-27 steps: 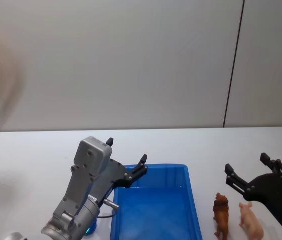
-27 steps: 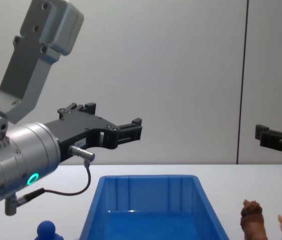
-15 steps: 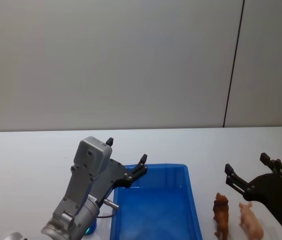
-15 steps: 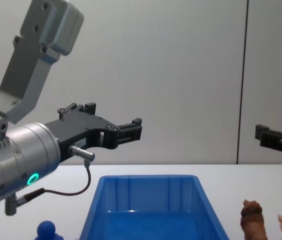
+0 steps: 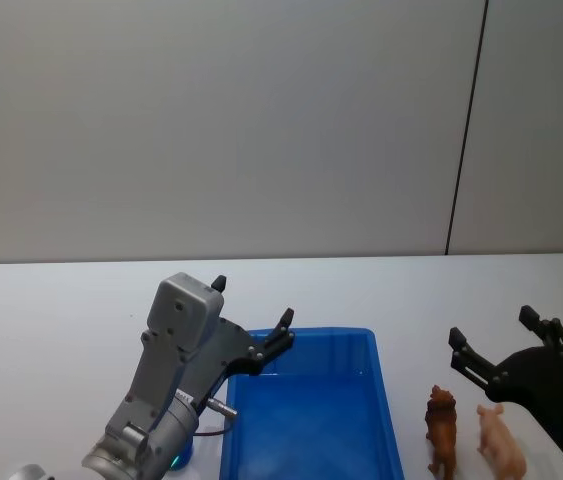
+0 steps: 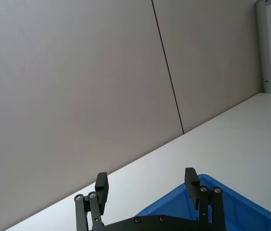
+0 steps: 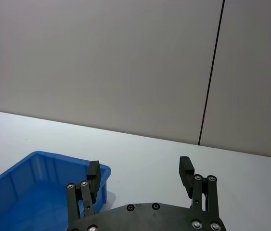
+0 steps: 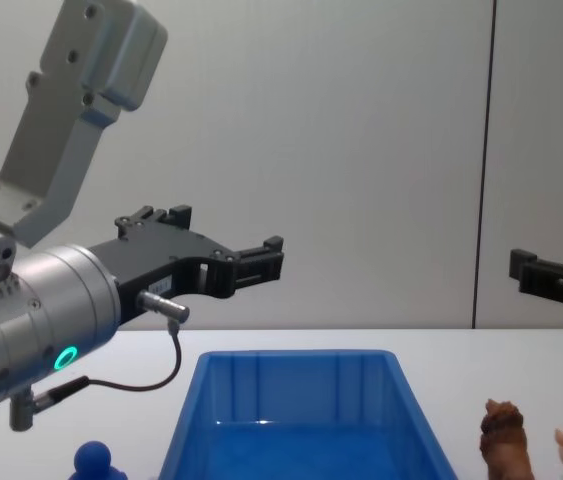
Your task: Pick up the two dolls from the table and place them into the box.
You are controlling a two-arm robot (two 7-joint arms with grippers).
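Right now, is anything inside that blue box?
Only bare blue floor shows in the blue bin. Its near end runs out of view, and the left claw covers a corner.

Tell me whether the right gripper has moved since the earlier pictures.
No. In the head view the right gripper is open in the same spot as before, its fingertips just past the brown doll, to the right of the box.

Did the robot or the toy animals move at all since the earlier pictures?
No, nothing moved. The left gripper, open, stays raised near the box. The right gripper, open, stays raised near the brown doll and pink doll, which still stand on the table beside the box.
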